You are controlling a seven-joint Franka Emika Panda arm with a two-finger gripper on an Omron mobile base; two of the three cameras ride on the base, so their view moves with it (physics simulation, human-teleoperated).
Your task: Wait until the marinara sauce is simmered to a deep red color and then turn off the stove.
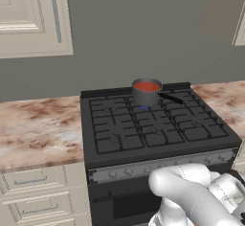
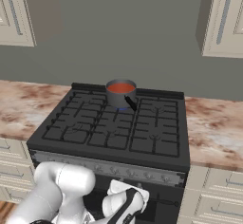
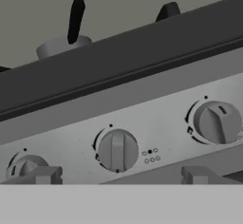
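Observation:
The marinara sauce is an orange-red disc in a small grey saucepan on the back burner of the black stove. A small blue flame shows under the pan. My gripper is open, low in front of the stove's grey knob panel. A middle knob lies just above the gap between the fingertips. A right knob sits with its pointer tilted. The saucepan and its black handle peek over the stove's edge.
Marbled counters flank the stove, with beige drawers below and wall cabinets above. My white arm crosses the oven front. A third knob sits at the left, partly behind a fingertip.

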